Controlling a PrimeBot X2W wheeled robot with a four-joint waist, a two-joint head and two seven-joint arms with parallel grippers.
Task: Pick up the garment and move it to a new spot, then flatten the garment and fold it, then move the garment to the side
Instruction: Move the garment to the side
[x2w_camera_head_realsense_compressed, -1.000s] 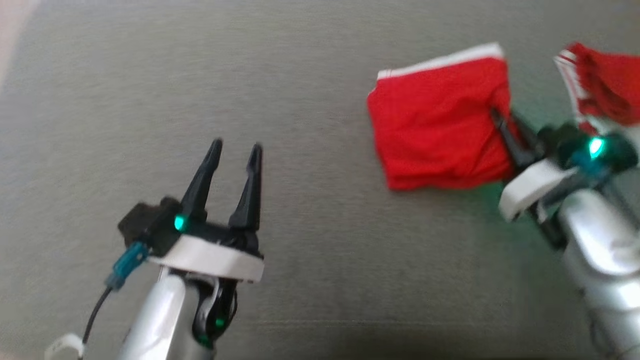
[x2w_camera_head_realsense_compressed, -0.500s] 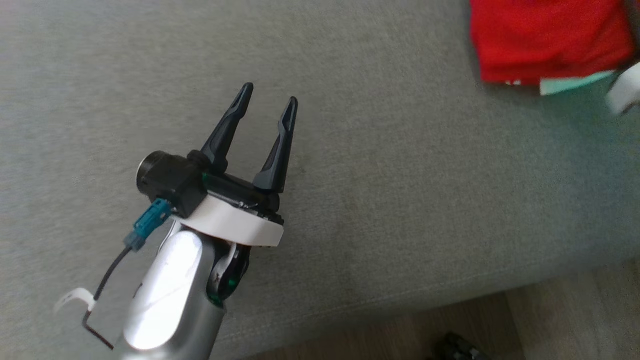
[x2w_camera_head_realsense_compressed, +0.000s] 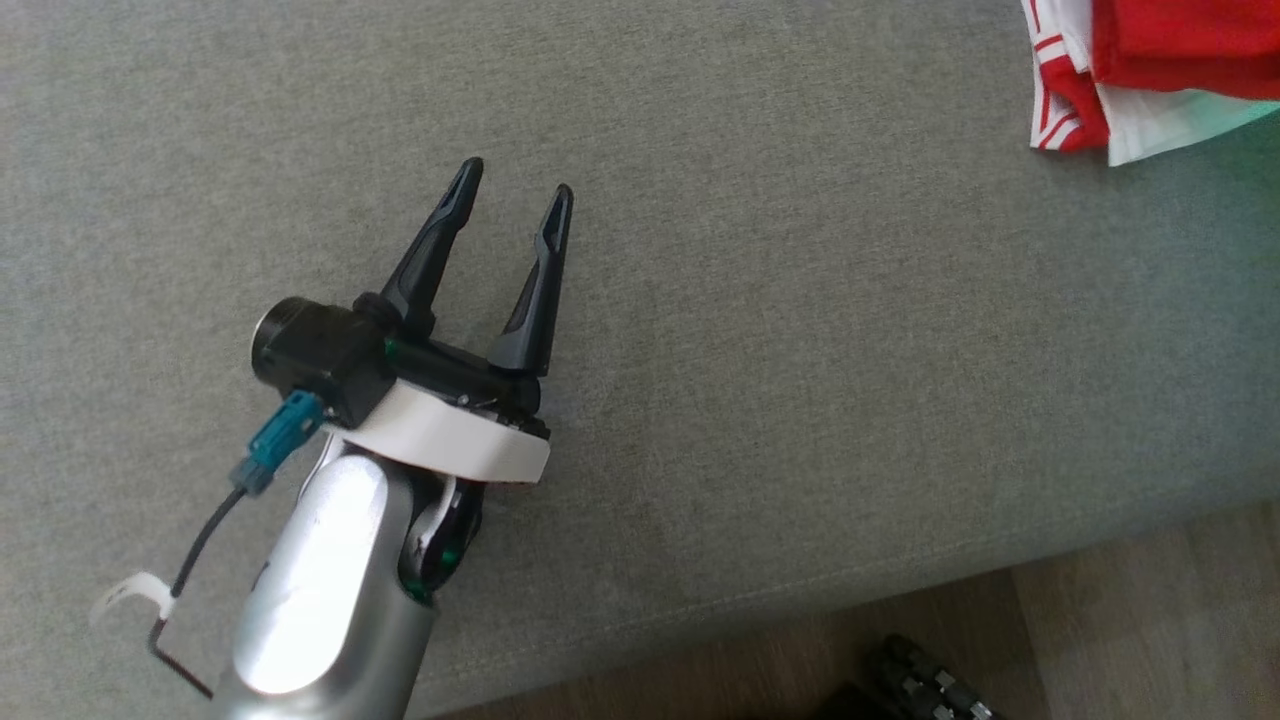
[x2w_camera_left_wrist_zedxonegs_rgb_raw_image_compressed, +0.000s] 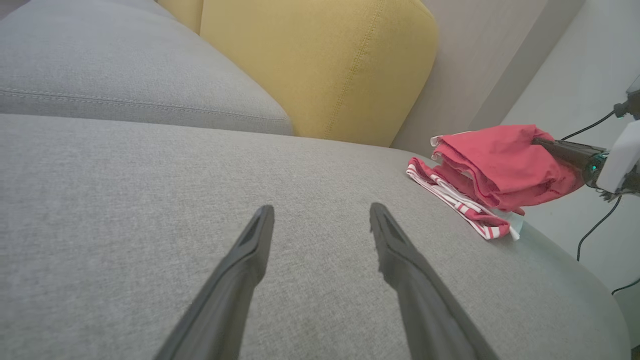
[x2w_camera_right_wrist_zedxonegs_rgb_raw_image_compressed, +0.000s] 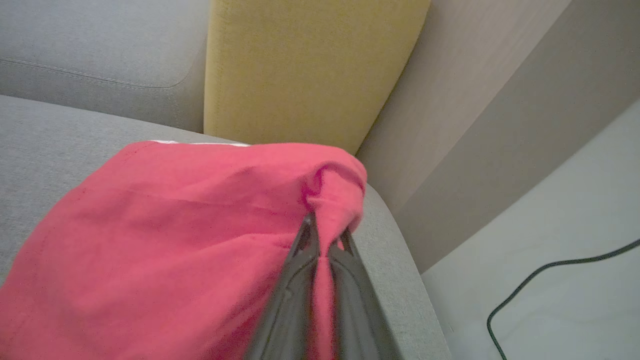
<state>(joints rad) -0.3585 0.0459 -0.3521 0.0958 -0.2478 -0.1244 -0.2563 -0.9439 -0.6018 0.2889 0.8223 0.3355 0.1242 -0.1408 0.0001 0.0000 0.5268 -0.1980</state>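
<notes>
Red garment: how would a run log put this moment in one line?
right gripper: shut on red garment | left gripper: open, over sofa seat | red garment: folded, above striped garment

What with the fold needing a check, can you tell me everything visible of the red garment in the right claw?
The red garment is soft, matte cloth, folded in layers, with a thin white edge on its far side. The right claw is shut on a bunched fold at one corner. The rest sags and seems to rest on a red-and-white striped garment near the end of the grey sofa seat.
</notes>
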